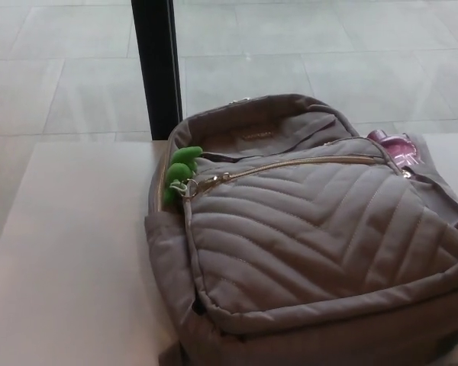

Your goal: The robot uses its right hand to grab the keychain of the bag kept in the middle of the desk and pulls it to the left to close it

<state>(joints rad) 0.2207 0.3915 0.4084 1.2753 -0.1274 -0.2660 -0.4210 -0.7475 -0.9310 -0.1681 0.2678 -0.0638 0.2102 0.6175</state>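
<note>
The bag (pixel 313 236) lies on the surface (pixel 69 252) with its front zip closed. The green keychain (pixel 179 171) is at the bag's left end and a pink thing (pixel 397 146) at its right. No robot hand shows, so I cannot tell its state.

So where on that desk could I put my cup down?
The wide bare stretch of desk left of the bag, from the black post to the near edge, is free. A small corner shows behind the bag at far right, by the pink thing. The bag fills the middle and right; its keychain hangs at its left side.
</note>
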